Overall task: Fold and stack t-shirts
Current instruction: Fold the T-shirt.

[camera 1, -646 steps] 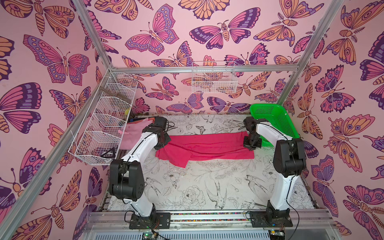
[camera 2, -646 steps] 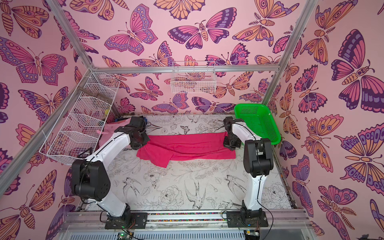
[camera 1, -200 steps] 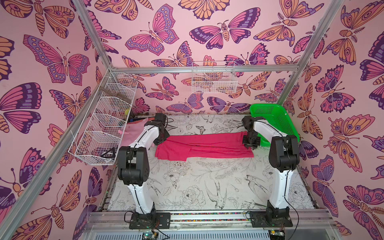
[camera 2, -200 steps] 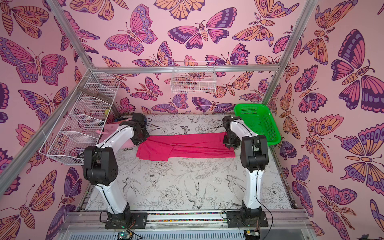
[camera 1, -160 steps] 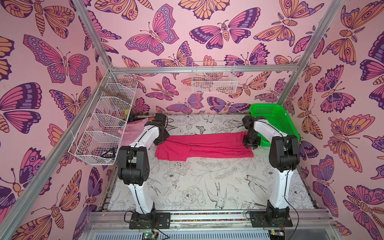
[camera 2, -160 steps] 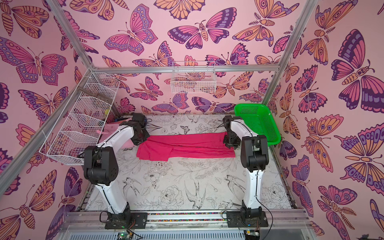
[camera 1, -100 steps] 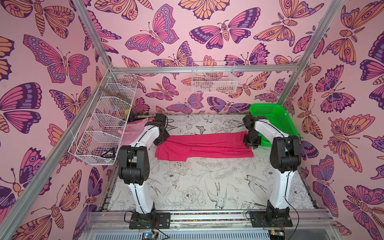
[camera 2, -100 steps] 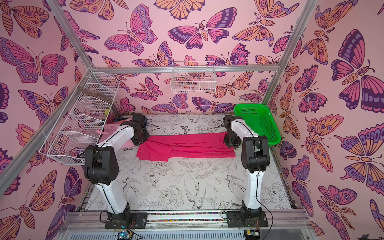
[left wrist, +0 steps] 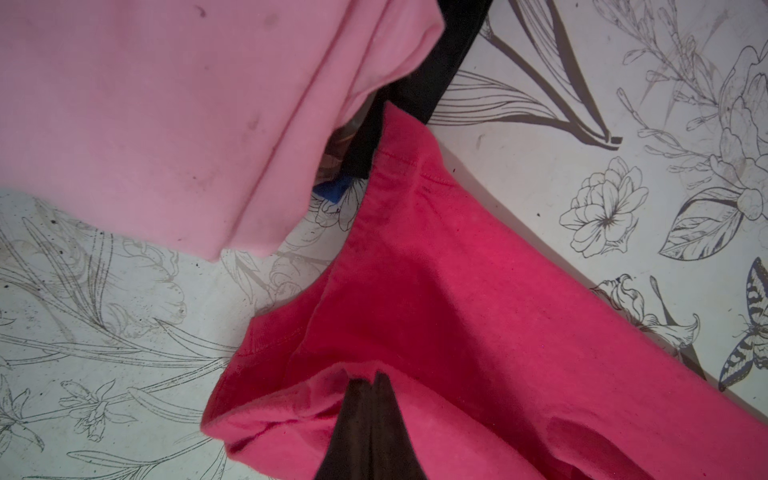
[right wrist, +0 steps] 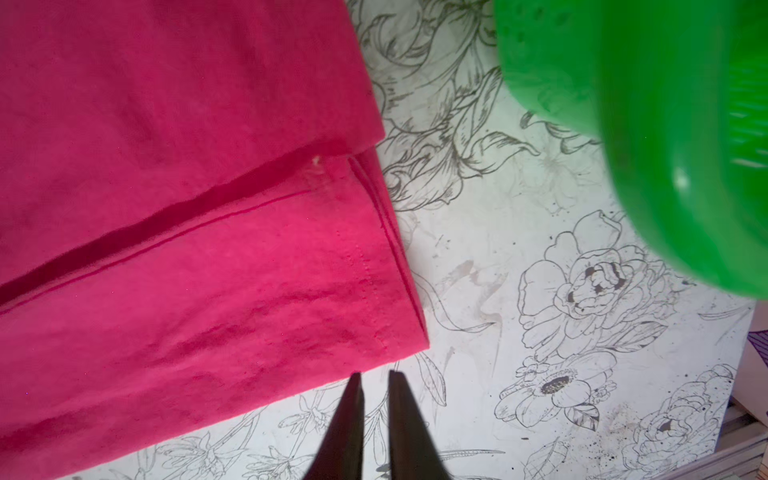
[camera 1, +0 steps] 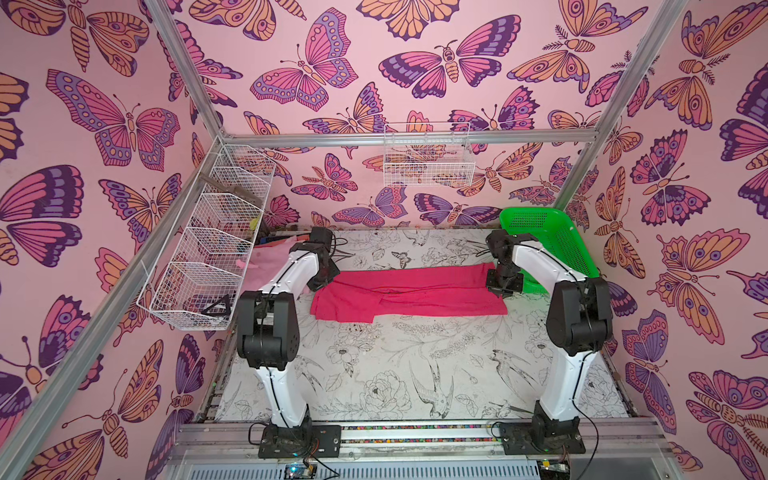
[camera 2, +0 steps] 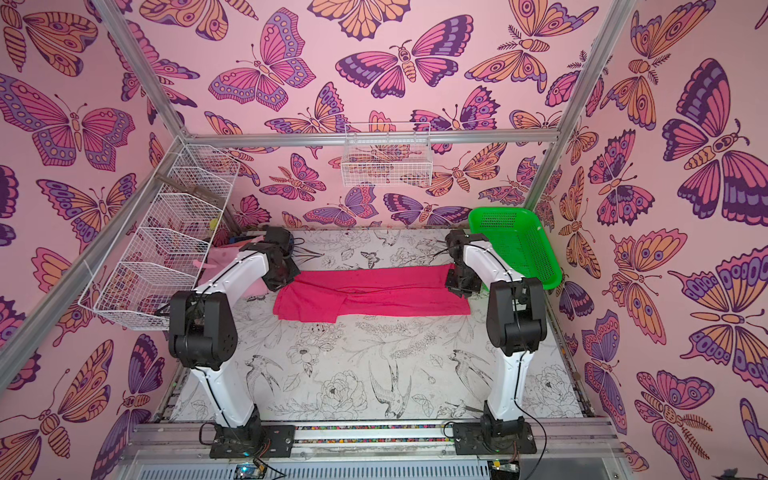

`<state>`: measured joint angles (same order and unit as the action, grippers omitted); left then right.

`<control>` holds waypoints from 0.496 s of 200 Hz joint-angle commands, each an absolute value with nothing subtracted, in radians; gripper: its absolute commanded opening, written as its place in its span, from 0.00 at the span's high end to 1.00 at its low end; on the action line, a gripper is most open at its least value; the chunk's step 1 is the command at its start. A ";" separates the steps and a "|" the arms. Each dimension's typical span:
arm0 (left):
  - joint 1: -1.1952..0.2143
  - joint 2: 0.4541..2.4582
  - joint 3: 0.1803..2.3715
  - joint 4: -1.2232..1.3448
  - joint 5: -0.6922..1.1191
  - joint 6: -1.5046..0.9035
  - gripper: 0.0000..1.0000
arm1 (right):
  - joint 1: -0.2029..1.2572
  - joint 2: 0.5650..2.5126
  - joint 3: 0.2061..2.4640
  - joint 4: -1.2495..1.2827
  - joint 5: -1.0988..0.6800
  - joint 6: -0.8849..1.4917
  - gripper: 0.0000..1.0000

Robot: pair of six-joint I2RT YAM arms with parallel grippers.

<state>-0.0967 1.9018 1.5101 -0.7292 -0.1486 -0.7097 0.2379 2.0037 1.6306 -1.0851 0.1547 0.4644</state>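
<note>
A crimson t-shirt (camera 1: pixel 409 293) (camera 2: pixel 374 293) lies as a long folded strip across the far half of the table. At its left end my left gripper (left wrist: pixel 370 376) (camera 1: pixel 326 279) is shut, pinching a raised fold of the crimson cloth (left wrist: pixel 457 291). My right gripper (right wrist: pixel 374 376) (camera 1: pixel 503 286) hangs just off the shirt's right hemmed corner (right wrist: pixel 374 291). Its fingers are only a narrow slit apart, with bare table between them. A folded light pink t-shirt (left wrist: pixel 166 104) (camera 1: pixel 268 259) lies at the far left on dark cloth (left wrist: pixel 436 75).
A green mesh basket (camera 1: pixel 548 241) (right wrist: pixel 665 124) stands at the far right, close to the right gripper. White wire baskets hang on the left wall (camera 1: pixel 208 249) and the back wall (camera 1: pixel 428 153). The flower-printed table (camera 1: pixel 415 365) stretches toward the arm bases.
Since about three seconds ago the left arm has shifted toward the far side and the shirt's near-left flap has shortened. In the last second the arms and the shirt barely move.
</note>
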 commanded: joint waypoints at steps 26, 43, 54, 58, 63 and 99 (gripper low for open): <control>-0.088 1.871 1.493 -0.719 -0.150 -0.694 0.76 | 0.302 2.082 1.689 -1.081 0.111 0.453 1.00; -0.087 1.864 1.495 -0.722 -0.143 -0.686 0.70 | 0.321 2.090 1.700 -1.076 0.089 0.450 0.99; -0.086 1.862 1.499 -0.721 -0.138 -0.684 0.68 | 0.338 2.089 1.705 -1.077 0.084 0.447 0.93; -0.085 1.861 1.500 -0.722 -0.137 -0.684 0.68 | 0.345 2.085 1.703 -1.077 0.086 0.446 0.90; -0.086 1.861 1.500 -0.721 -0.135 -0.684 0.67 | 0.353 2.080 1.701 -1.075 0.086 0.444 0.86; -0.085 1.841 1.493 -0.721 -0.127 -0.680 0.63 | 0.397 2.024 1.664 -1.069 0.082 0.446 0.63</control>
<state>-0.0956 1.8877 1.5085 -0.7242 -0.1387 -0.6914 0.3702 2.0789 1.6737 -1.0637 0.0963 0.4480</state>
